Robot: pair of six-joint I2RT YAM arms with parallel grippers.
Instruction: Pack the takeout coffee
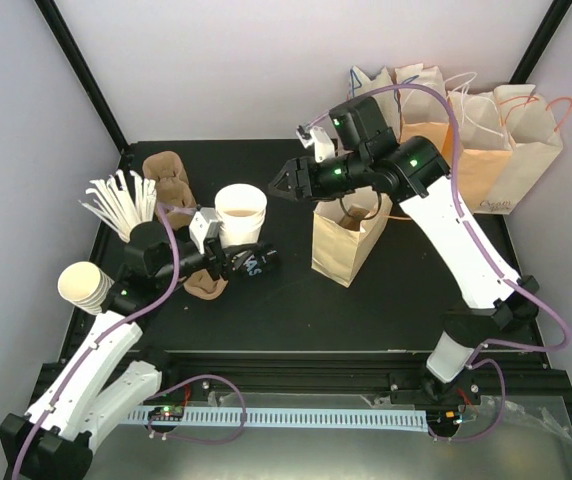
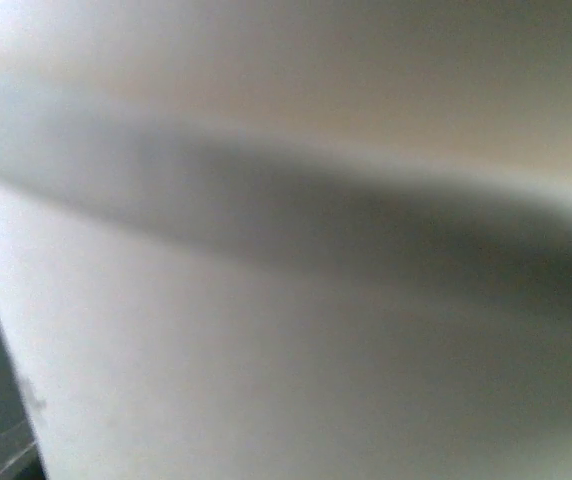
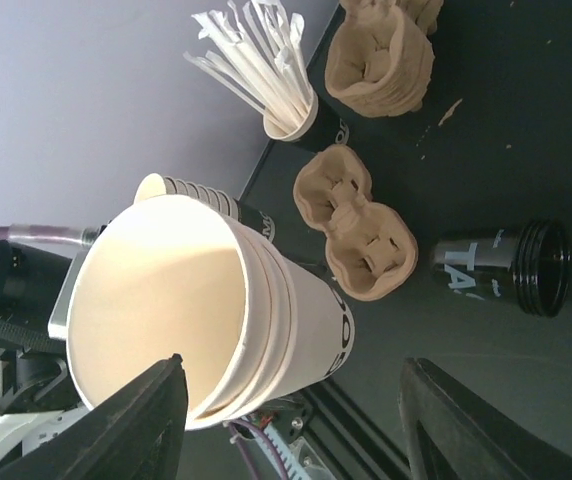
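The takeout coffee cup (image 1: pixel 241 212), white with bold black lettering, is open-topped with no lid and is held up off the table. It fills the left wrist view (image 2: pixel 286 300) and also shows in the right wrist view (image 3: pixel 296 320), where extra rims inside suggest nested cups. My left gripper (image 1: pixel 226 250) is at its side and appears shut on it; its fingers are hidden in its own view. My right gripper (image 1: pixel 284 184) is open and empty, just right of the cup's rim, its fingertips (image 3: pixel 146 420) wide apart. No black lid is in view.
An open brown paper bag (image 1: pixel 346 240) stands right of the cup. A black cup with pale lettering (image 1: pixel 258 262) lies on its side. A cardboard carrier (image 1: pixel 206 285), stacked carriers (image 1: pixel 169 178), straws (image 1: pixel 121 203), stacked cream cups (image 1: pixel 86 287) and handled bags (image 1: pixel 486 150) stand around.
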